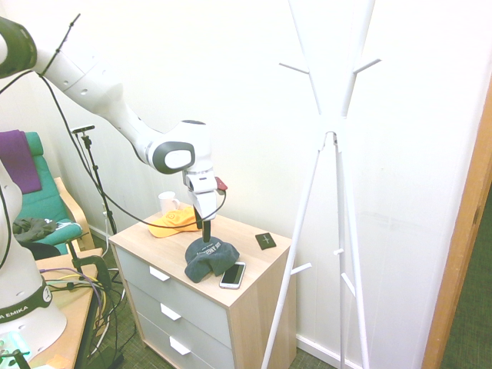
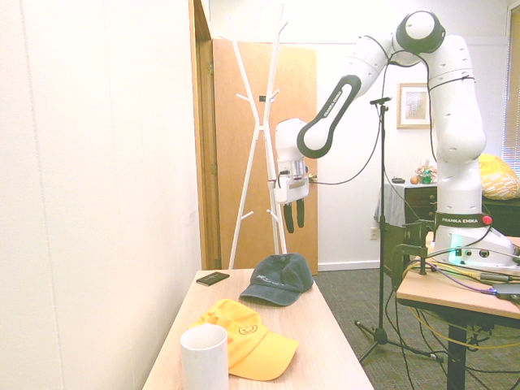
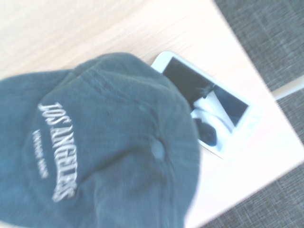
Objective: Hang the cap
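In the second exterior view, a white mug (image 2: 203, 357) stands at the near edge of the surface (image 2: 325, 333), then a yellow cap (image 2: 248, 337). A dark blue cap (image 2: 276, 279) lies toward the far edge, beside a phone (image 1: 233, 274). The claw (image 2: 293, 216) hangs above it, fully open, empty.

A white wall (image 1: 231, 77) is seen behind a light wooden counter (image 1: 246, 257) fitted with grey drawers (image 1: 173, 296). A white coat stand (image 1: 338, 154) is set beside it, near a wooden door (image 2: 252, 146). The floor is covered by dark carpet (image 2: 349, 301). A green armchair (image 1: 46, 204) and a framed picture (image 2: 416, 106) are visible.
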Available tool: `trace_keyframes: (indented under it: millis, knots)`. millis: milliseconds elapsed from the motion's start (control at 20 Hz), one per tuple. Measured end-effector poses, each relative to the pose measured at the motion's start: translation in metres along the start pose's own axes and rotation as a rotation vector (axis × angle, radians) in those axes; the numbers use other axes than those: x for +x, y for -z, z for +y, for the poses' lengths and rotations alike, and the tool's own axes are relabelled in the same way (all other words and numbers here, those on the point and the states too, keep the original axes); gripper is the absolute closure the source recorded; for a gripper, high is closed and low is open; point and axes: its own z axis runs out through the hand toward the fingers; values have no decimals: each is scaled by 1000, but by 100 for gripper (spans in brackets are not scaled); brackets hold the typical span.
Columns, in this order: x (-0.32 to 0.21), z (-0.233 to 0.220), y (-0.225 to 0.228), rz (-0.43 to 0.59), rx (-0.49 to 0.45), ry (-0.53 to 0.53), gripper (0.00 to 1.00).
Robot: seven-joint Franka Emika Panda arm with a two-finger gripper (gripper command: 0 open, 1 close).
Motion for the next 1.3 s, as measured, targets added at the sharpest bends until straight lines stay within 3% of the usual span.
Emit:
trace_keyframes:
  millis: [250, 300, 500, 1300]
  knots:
    - [-2, -26, -51, -11, -7, 26, 0]
    - [-2, -30, -59, -8, -10, 32, 100]
    - [1, -35, -86, -11, -32, 36, 100]
    - [4, -37, -85, 1, -34, 34, 100]
